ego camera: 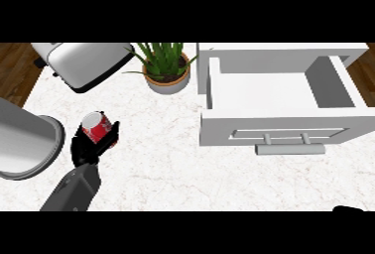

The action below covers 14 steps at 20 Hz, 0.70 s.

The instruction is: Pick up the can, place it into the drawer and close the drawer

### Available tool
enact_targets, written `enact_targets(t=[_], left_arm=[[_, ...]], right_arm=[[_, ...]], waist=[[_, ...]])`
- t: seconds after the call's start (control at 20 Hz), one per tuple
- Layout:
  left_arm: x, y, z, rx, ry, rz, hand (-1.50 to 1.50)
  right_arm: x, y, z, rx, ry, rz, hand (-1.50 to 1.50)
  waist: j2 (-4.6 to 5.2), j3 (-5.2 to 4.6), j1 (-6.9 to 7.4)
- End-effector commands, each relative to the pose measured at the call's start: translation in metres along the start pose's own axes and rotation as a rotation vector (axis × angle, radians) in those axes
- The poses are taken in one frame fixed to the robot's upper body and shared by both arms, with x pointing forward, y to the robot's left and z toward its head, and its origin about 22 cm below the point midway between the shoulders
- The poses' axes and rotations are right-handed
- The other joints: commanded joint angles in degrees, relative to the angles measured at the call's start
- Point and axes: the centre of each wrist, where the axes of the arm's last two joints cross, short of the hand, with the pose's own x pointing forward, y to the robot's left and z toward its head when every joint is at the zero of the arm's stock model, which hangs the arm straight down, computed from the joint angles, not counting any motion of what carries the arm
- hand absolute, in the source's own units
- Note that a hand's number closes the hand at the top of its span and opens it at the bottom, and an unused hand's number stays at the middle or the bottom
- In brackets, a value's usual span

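**Pale speckled worktop (183,168), can (95,126) in the left hand (86,150), drawer (275,126) open**

The worktop is a light stone-look slab, and wood floor (15,59) shows past its far-left and far-right corners.

Starting at the fingers (114,133): the left hand's are curled round the can, thumb on one side and the rest on the other, so it's properly gripped. The can is red with some white on it. It's tilted, with the silvery top aimed at the far-left corner. All this sits near the worktop's left edge, roughly halfway back (can't tell if the can's bottom is touching the surface or not). The grey left forearm (73,191) runs from the hand down to the near edge.

Just left of the hand, a big grey round container (22,144) pokes in over the left edge, close to the hand but apart from it. Further back there's a shiny toaster (84,59) at the far-left corner, turned at an angle. A potted plant (168,69) in a tan pot stands beside it along the far edge.

The drawer is on the right side, well apart from the can. It's a white box standing open, with its front panel and bar handle (289,148) facing the near edge.

Only a black sliver of the right hand (350,209) shows at the near-right corner, so I can't tell what it's doing.
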Motion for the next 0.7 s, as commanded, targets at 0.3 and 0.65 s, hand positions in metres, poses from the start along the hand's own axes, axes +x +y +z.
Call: enact_targets(t=[0.3,0.65], left_arm=[[0.004,-0.004,-0.007,-0.097,-0.069,0.043,1.5],[0.016,-0.074,0.001,-0.411,-0.085,0.072,1.5]], right_arm=[[-0.009,-0.012,-0.011,0.009,-0.017,0.01,-1.5],[0.001,0.002,-0.005,0.004,-0.014,0.007,-1.5]], waist=[[0.0,0.01,0.08],[0.06,-0.02,-0.61]])
